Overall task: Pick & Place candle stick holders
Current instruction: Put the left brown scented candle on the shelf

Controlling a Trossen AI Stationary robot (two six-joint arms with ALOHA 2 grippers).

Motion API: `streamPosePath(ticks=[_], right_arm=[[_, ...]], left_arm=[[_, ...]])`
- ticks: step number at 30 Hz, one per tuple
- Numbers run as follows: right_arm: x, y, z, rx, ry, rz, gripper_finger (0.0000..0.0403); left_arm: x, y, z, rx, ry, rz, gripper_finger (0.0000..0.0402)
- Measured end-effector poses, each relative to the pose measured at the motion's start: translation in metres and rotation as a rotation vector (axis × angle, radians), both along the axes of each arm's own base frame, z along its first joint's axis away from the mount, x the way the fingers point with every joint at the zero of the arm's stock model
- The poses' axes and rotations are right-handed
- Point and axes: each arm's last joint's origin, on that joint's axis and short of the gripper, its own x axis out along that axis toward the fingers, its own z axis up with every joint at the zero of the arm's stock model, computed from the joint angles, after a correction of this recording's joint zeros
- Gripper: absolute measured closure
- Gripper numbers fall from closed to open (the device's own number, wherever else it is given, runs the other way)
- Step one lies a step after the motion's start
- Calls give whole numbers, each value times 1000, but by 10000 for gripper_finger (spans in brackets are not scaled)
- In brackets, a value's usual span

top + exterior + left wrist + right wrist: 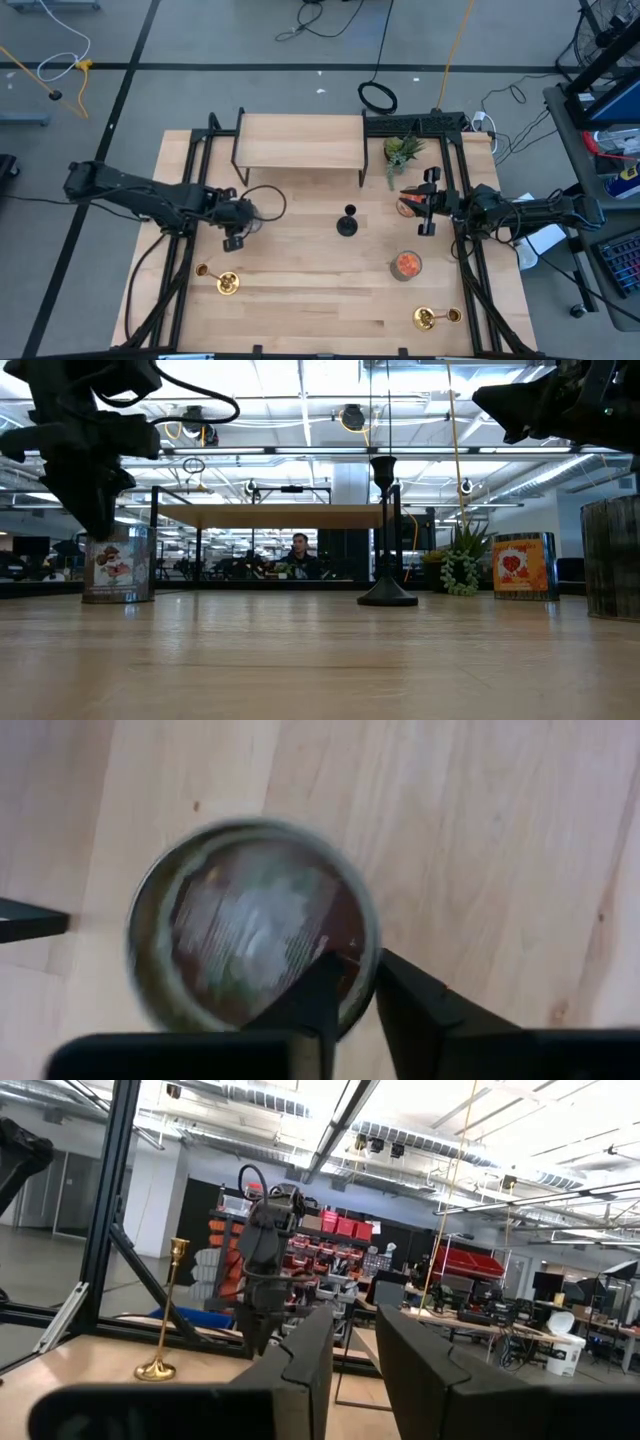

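A black candle stick holder (347, 222) stands upright on its round base mid-table, and also shows in the low view (385, 530). Two gold holders stand on their bases near the front edge, one at the left (228, 283) (165, 1310) and one at the right (425, 318). My left gripper (234, 235) (100, 520) (360, 985) is down on a round glass jar (250, 920) (118, 565) left of the black holder. My right gripper (415, 203) (520, 405) (355, 1345) hovers raised and empty over an orange jar (520, 565), its fingers a little apart. My left gripper has the jar's rim (372, 955) between its two fingers, one finger inside (315, 995) the jar and one outside (425, 1010). The fingers come from above, pointing down. In the low view the jar stands upright with its bottom on the table.
A raised wooden shelf (300, 140) stands at the far edge, with a small plant (403, 150) to its right. Another jar with orange contents (407, 265) (612, 555) stands front right. Black frame rails run along both table sides.
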Motion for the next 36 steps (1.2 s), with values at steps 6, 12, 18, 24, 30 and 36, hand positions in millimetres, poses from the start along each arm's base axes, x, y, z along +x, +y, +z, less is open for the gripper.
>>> streamPosePath(ticks=[6,12,18,24,30,36], right_arm=[[0,0,0,-5,0,-2,326],[0,0,0,-19,0,-7,326],[-1,0,2,-20,-19,-7,326],[-2,0,5,-22,-49,-7,326],[-2,0,6,-22,-60,-7,326],[-2,0,6,-22,-60,-7,326]], left_arm=[[3,0,1,-3,-31,-4,391],[22,-8,27,-14,-229,-141,394],[32,-14,73,74,-359,-340,396],[34,-4,126,242,-386,-484,397],[37,30,171,321,-283,-446,392],[51,81,182,365,-161,-351,392]])
